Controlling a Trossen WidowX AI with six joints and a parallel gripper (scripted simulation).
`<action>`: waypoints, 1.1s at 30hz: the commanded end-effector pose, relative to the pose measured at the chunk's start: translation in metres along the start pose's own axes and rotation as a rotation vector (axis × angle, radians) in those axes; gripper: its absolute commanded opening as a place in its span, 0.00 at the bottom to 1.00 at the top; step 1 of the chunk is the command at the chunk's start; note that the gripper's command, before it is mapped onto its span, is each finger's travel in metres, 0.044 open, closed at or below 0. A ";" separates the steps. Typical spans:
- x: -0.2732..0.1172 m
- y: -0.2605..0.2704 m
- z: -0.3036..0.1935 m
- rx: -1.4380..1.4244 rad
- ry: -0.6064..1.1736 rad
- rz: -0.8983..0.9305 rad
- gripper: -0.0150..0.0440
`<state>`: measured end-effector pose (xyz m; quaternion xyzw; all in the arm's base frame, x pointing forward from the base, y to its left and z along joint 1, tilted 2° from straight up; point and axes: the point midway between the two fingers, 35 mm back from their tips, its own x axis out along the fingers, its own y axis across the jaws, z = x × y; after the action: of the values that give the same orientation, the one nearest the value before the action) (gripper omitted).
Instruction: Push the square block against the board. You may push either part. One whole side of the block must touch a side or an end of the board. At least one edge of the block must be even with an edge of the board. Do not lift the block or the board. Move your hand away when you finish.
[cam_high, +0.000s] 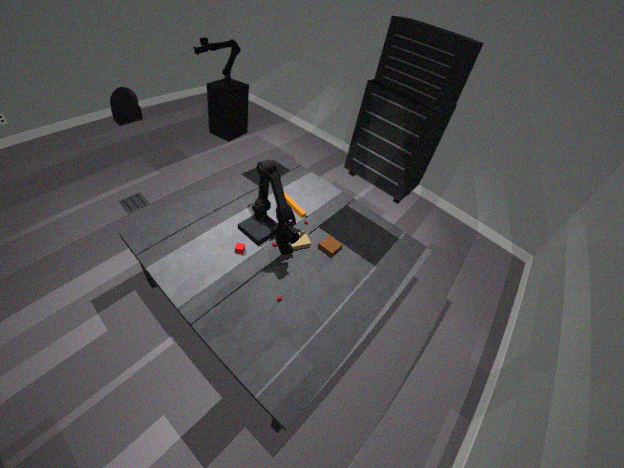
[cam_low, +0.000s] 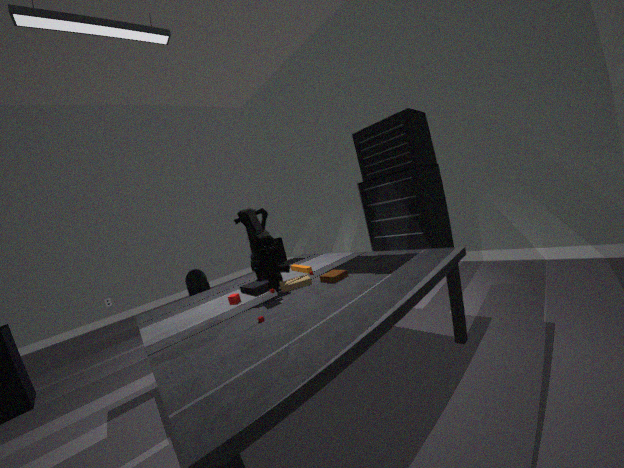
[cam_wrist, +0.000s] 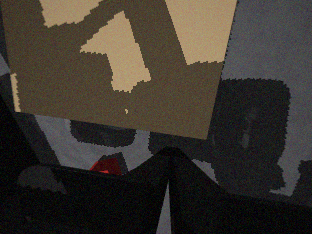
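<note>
The brown square block (cam_high: 330, 245) (cam_low: 333, 276) lies flat on the table. The tan board (cam_high: 302, 242) (cam_low: 298, 284) (cam_wrist: 115, 120) lies flat to its left in the top and exterior views, with a gap between them. In the wrist view the tan board fills the upper left, partly in shadow; the brown block is not in that view. My gripper (cam_high: 285, 251) (cam_low: 277, 288) (cam_wrist: 171, 153) is shut and empty, its tips low beside the board's end that faces away from the block. In the wrist view the tips appear just below that end; contact cannot be told.
An orange bar (cam_high: 295, 205) (cam_low: 301, 269) lies behind the board. A red cube (cam_high: 239, 248) (cam_low: 234, 299) lies left of the arm base. Small red cubes (cam_high: 279, 298) (cam_low: 260, 319) lie around, one (cam_wrist: 107, 166) close by my fingers. A dark cabinet (cam_high: 398, 130) stands beyond the table.
</note>
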<state>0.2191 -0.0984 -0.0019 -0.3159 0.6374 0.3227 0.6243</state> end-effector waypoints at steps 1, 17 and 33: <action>0.000 -0.002 0.005 0.004 0.001 -0.004 0.25; 0.000 -0.003 0.026 0.004 -0.001 -0.004 0.25; 0.000 -0.005 0.046 0.004 -0.002 -0.004 0.25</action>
<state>0.2464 -0.0687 -0.0018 -0.3175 0.6378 0.3194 0.6249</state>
